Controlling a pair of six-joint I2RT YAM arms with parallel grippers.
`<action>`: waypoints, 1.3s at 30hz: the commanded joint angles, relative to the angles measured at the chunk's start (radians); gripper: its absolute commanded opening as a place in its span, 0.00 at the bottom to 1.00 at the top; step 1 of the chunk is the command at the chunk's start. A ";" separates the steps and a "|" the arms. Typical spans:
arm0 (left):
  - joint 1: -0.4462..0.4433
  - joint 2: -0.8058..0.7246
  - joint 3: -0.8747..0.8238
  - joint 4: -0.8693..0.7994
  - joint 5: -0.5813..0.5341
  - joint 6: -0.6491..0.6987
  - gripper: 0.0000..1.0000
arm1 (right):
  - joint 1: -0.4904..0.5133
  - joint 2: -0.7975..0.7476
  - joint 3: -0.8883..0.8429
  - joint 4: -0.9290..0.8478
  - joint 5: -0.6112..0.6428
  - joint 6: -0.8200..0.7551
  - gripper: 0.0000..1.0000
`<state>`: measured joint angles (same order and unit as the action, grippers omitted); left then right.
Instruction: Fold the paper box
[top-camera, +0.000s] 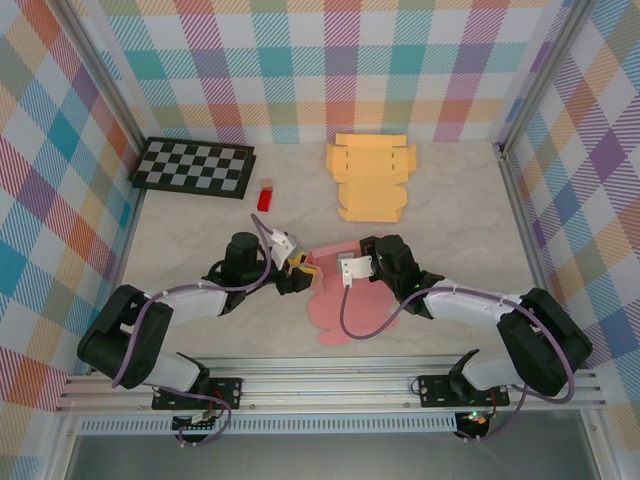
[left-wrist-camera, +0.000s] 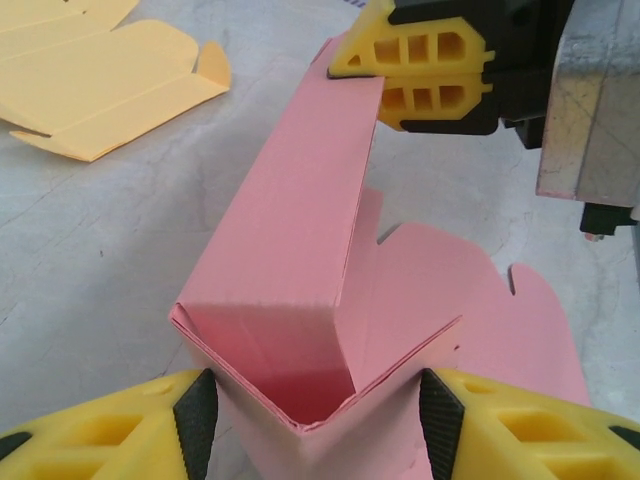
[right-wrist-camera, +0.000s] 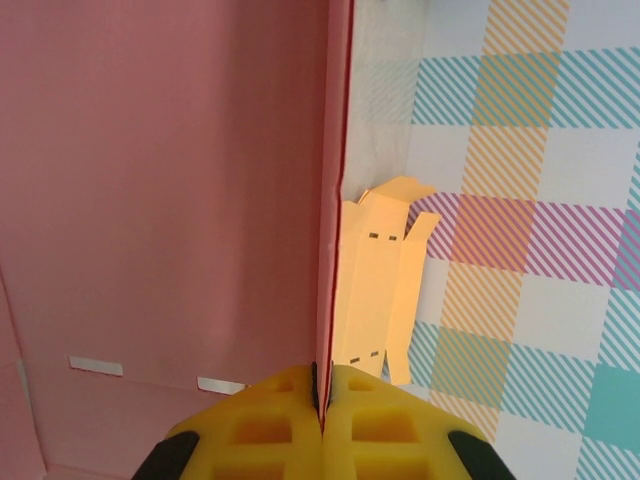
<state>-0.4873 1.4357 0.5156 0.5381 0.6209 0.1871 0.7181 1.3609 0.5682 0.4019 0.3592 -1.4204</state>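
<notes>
Pink paper box (top-camera: 345, 315) lies at the middle of the table (top-camera: 450, 200), between the two arms and close in front of their bases. Part of it is still flat on the surface, and part is raised into a standing shape.

From the left wrist, one tall pink panel rises at a tilt away from the camera. At its foot the sheet is bent into an open, hollow corner. The left gripper (left-wrist-camera: 315, 405) is spread partway around that corner, with a yellow finger on each side and the dark pads (left-wrist-camera: 195, 420) against the paper, so it holds the folded part.

The right gripper (left-wrist-camera: 415, 65) has its fingers pressed together on the top edge of the tall panel. From its own wrist camera, the thin pink edge runs straight down into the seam between the two yellow fingers (right-wrist-camera: 260, 430).

A flat yellow cutout (top-camera: 370, 178) lies well apart from the pink one, near the back wall. A checkerboard (top-camera: 195, 167) lies in the back left corner. A small red block (top-camera: 265, 197) lies just beside the checkerboard's right end. Plaid walls (top-camera: 300, 60) enclose the table.
</notes>
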 joint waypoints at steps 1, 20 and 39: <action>-0.032 0.028 0.044 -0.033 -0.026 0.011 0.57 | 0.016 0.007 0.011 0.023 -0.009 0.024 0.00; -0.133 0.110 0.058 0.095 -0.368 -0.118 0.58 | 0.044 0.010 -0.014 0.065 0.040 0.046 0.00; -0.255 0.213 0.154 0.045 -0.736 -0.209 0.45 | 0.074 0.034 -0.044 0.099 0.097 0.084 0.00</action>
<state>-0.7341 1.6234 0.6319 0.6106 -0.0284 -0.0002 0.7547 1.4063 0.5362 0.4774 0.5396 -1.3647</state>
